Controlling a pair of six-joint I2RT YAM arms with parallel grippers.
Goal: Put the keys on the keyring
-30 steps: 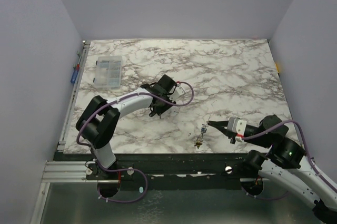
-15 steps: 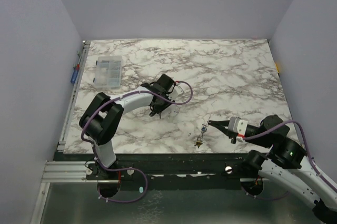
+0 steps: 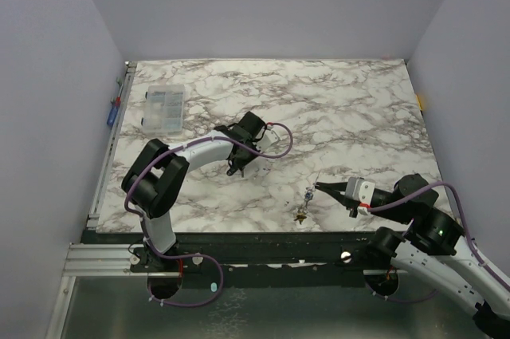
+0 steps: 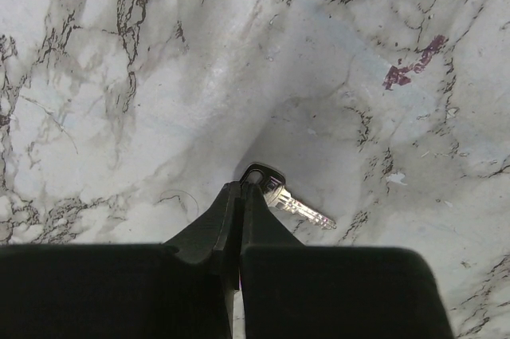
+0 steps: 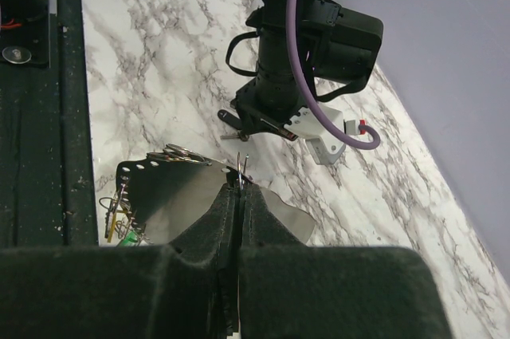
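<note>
Left gripper [image 4: 241, 188]: the fingers are together, clamped on the dark head of a single silver key [image 4: 298, 206]. The blade juts out past the fingertips, low over the marble tabletop [image 4: 119, 76]. Whether the blade touches the surface cannot be told. In the overhead view this gripper sits left of centre on the tabletop, well apart from the right arm.

Right gripper [image 5: 240, 185]: the fingers are together, pinching the keyring [image 5: 243, 165], a thin wire loop that stands up just past the fingertips. In the wrist view a pale grey sheet [image 5: 187, 195] with a row of small holes along its left edge spreads out around the fingertips; what it is cannot be told. Beside its near left corner is a bunch of keys [image 5: 118, 223] with yellow and green heads. How the bunch is attached is too small to make out. In the overhead view the right gripper, the keyring and the bunch are close to the near edge of the tabletop, right of centre.

A clear compartment box [image 3: 163, 108] stands at the far left of the tabletop, well apart from both grippers.
</note>
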